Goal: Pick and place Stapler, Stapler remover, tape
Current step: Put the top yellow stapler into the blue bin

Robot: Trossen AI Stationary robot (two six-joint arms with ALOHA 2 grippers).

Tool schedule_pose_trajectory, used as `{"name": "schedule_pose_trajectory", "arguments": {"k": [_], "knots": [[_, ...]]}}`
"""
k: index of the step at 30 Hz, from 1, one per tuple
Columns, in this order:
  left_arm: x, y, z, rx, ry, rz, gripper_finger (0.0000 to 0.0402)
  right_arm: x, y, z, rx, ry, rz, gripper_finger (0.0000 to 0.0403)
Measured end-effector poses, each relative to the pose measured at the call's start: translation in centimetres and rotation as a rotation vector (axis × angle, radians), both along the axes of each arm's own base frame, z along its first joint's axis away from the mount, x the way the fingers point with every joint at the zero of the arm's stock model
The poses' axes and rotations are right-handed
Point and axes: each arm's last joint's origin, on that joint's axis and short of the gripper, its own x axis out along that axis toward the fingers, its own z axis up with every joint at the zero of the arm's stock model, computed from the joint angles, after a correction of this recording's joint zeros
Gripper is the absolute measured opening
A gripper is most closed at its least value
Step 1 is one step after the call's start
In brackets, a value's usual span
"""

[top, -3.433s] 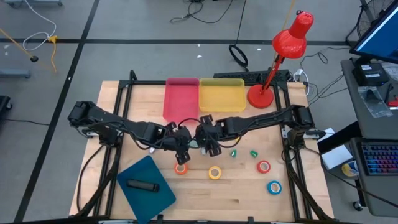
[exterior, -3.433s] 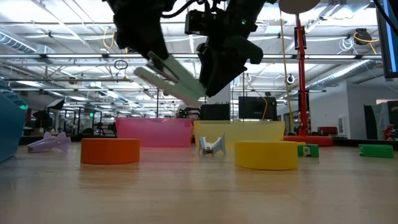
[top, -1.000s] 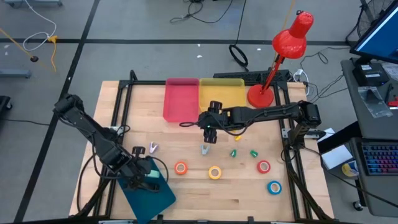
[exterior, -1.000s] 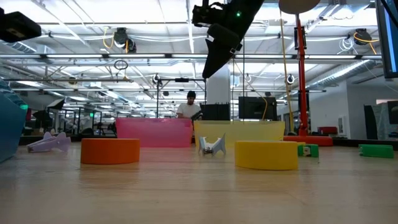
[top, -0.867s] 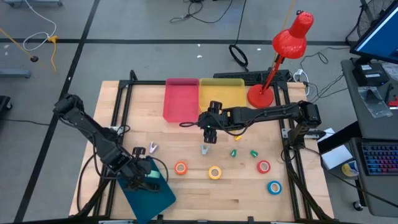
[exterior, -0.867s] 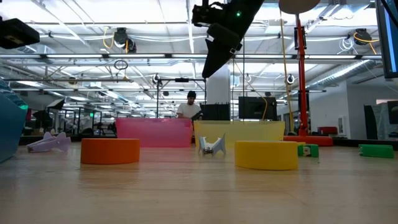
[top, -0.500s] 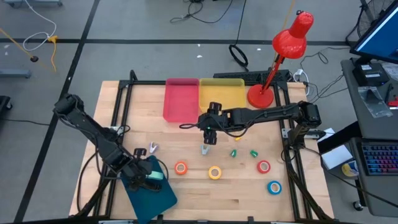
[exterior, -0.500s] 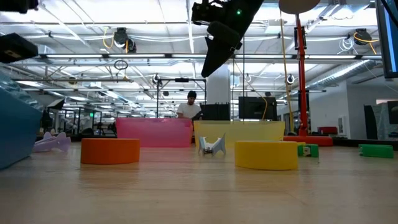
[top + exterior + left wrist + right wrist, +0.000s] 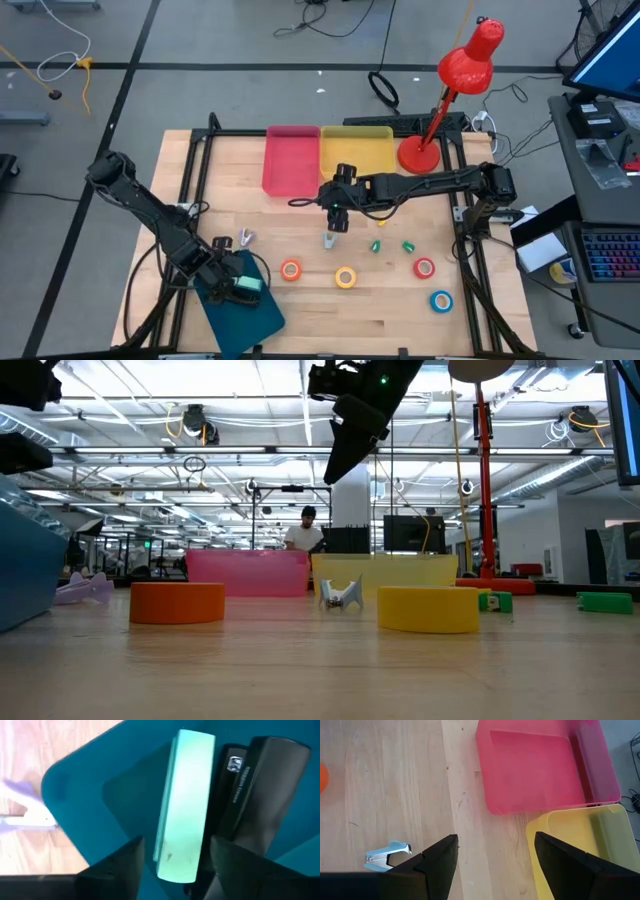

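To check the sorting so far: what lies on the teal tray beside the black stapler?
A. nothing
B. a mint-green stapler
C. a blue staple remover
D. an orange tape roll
B: in the left wrist view a mint-green stapler lies next to the black stapler on the teal tray.

black stapler (image 9: 260,795) cut off, lavender remover (image 9: 22,815) blurred

Black stapler (image 9: 260,805): small white print, unreadable. No other text.
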Motion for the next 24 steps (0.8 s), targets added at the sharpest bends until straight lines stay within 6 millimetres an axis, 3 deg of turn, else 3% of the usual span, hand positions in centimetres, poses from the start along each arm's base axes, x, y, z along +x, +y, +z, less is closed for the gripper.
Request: {"name": "schedule_pose_trajectory", "arguments": {"k": [5,12,18,24], "knots": [[-0.2,0.3,0.0,-0.08,0.113,0.114,0.026,0.0,0.0,0.0,-0.004,0.0,0.006,0.0254],[-0.1,0.9,0.9,-0.309,0.292,0.368,0.0242,0.0,0.0,0.0,-0.021,0.013,0.031,0.0254],[-0.2,1.2,3.3,-0.489,0.19,0.45,0.022,0.0,0.0,0.0,-0.027,0.018,0.039,0.0254],[-0.7,2.4,6.1,-0.616,-0.026,0.551,0.0198,-0.2,0.0,-0.2,-0.031,0.051,0.046,0.0254]]}}
